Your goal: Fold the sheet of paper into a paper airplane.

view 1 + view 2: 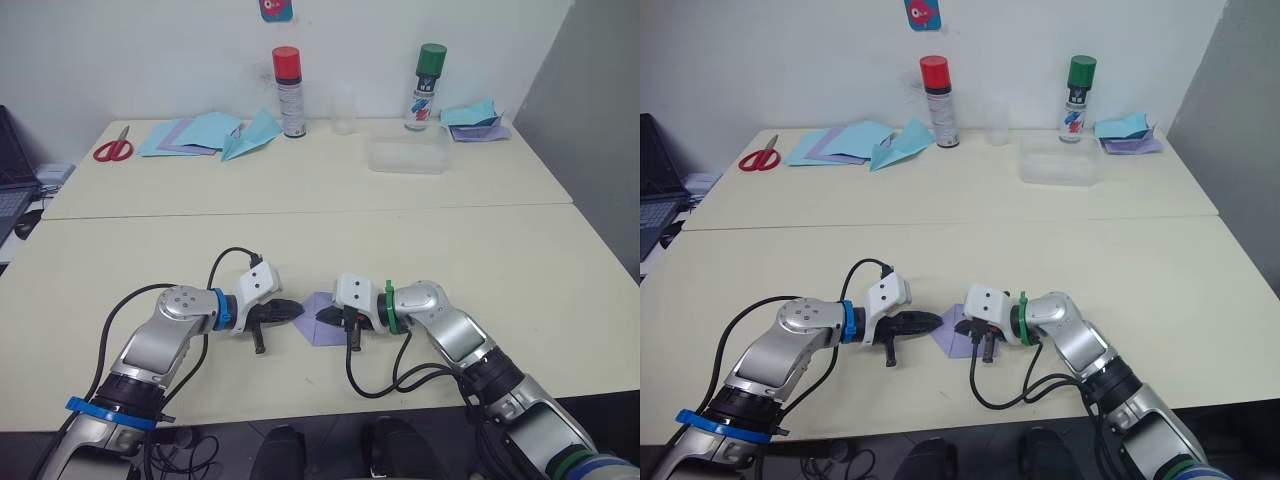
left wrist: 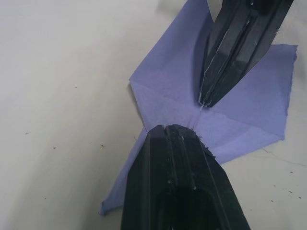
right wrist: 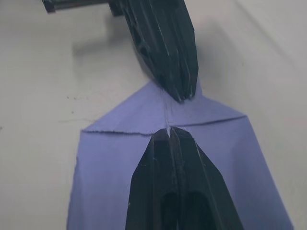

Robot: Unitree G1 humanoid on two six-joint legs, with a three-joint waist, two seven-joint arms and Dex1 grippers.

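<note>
The partly folded, pointed sheet of lavender paper [image 1: 322,320] lies flat near the front edge of the cream desk [image 1: 300,240], about midway along it. The left tool [image 2: 165,128] and the right tool [image 3: 169,130] each have fingers pressed together, tips down on the paper's centre crease, facing each other.

Looks like an office or lab room turned into a craft test setup. Two plain cream desks [image 1: 300,200] are pushed together against a bare white wall [image 1: 150,50], with a laptop [image 1: 10,190] off on the left edge. The far side has red scissors [image 1: 113,149], a spread of light-blue and lavender paper sheets [image 1: 190,135], two spray cans with a red cap [image 1: 288,92] and a green cap [image 1: 427,87], and a clear plastic tub [image 1: 407,156].
</note>
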